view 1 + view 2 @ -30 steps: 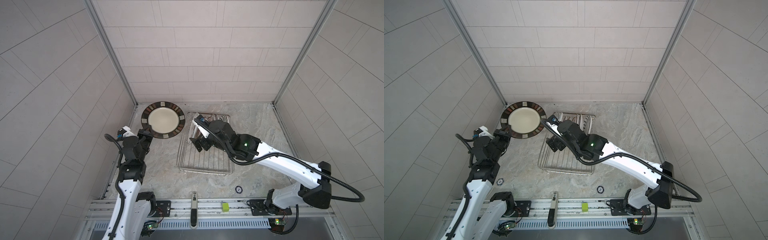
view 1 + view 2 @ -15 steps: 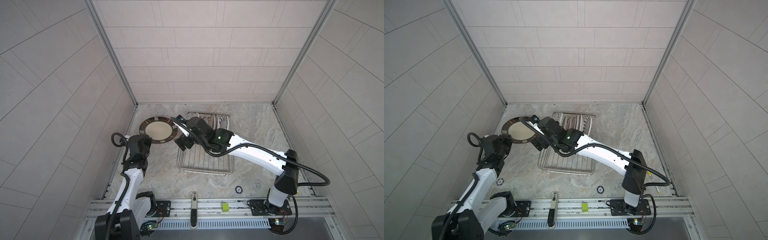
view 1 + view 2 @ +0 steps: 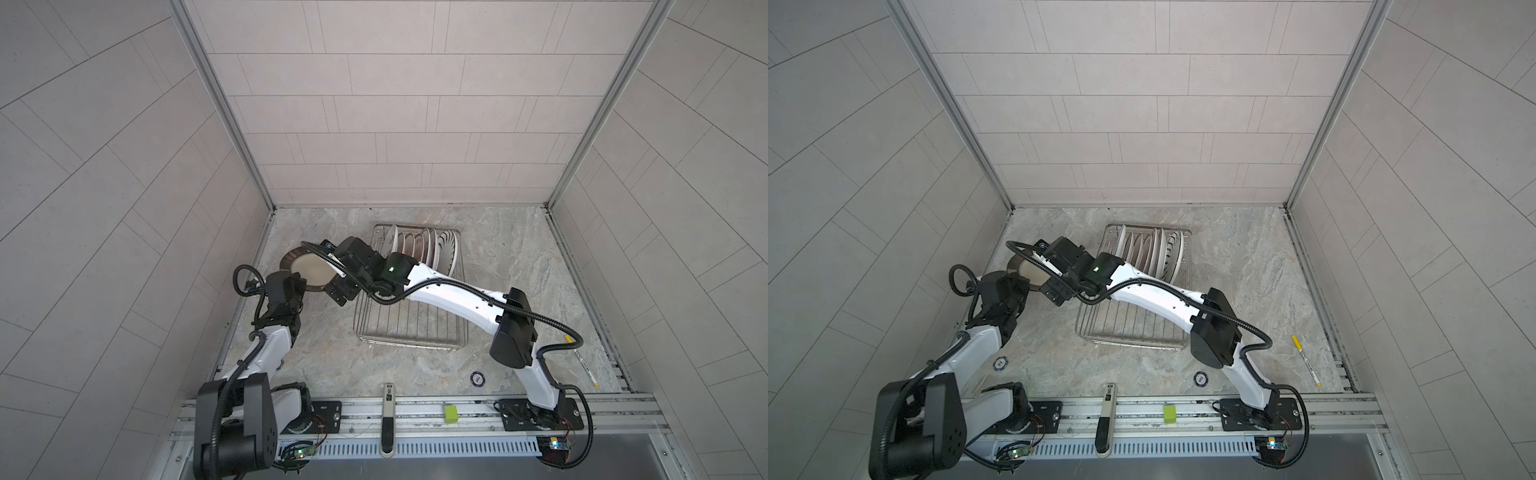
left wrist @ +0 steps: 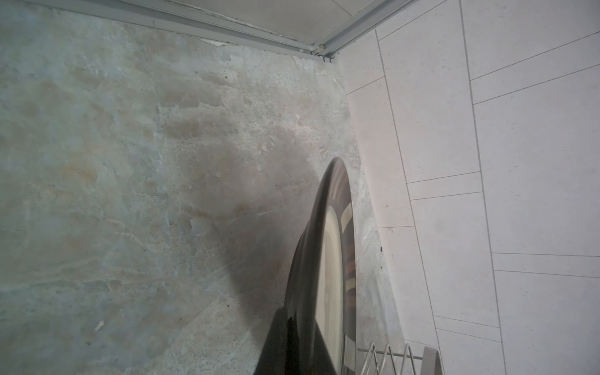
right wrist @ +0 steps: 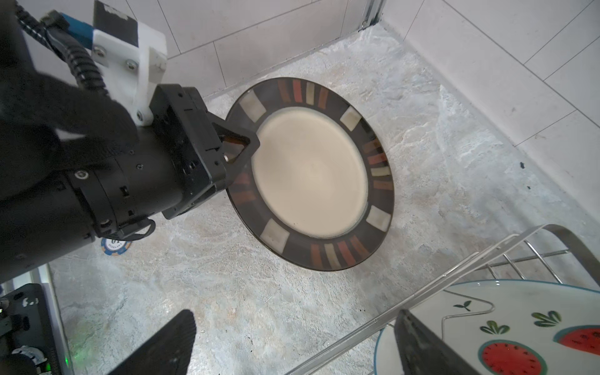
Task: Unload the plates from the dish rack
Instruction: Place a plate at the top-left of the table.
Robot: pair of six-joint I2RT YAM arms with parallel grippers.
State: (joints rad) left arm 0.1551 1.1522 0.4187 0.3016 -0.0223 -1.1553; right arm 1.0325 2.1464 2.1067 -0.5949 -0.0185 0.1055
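— What is changed since earlier?
— The dark-rimmed plate [image 3: 307, 270] is brought lower, left of the dish rack [image 3: 409, 344] in a top view, and the right gripper [image 5: 293, 316] is swung beside it, jaws wide apart.
— And the grip?
— Its rim is clamped by the left gripper [image 5: 242, 146]. Bare table [image 5: 227, 292] is left between plate edge and rack rim. At the rack's upper end the other plates [image 3: 419, 249] are stood.
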